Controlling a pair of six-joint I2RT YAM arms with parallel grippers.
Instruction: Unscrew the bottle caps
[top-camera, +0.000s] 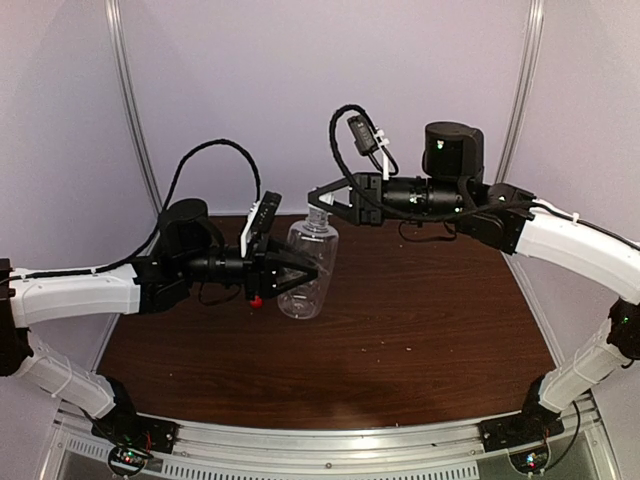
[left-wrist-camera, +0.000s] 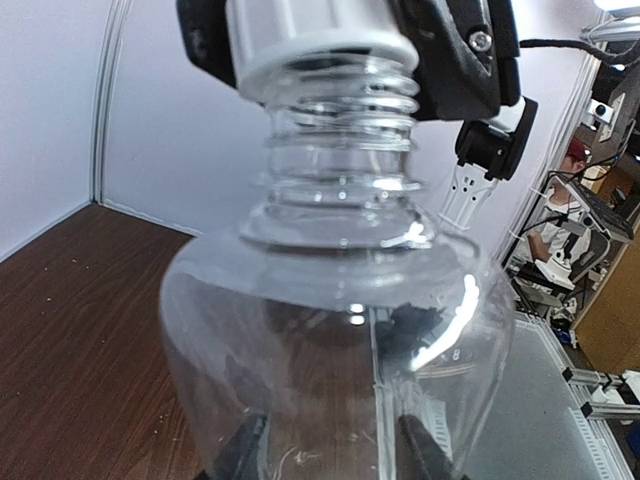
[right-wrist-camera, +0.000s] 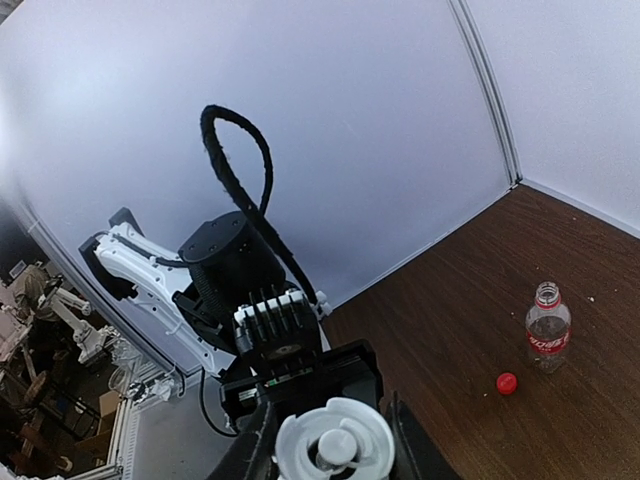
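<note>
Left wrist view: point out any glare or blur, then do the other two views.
Left wrist: bright glints streak the wide clear bottle, white cap soft; right wrist: wide-angle curves the wall seam, red cap tiny; top external: even, dim, slightly grainy.

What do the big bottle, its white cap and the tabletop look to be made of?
Big bottle: probably clear glossy plastic; you see through it and highlights glint on its moulded threads. White cap: opaque plastic, smooth, slight sheen. Tabletop: dark brown wood or wood-look laminate, faint grain, low sheen; cannot tell which.
</note>
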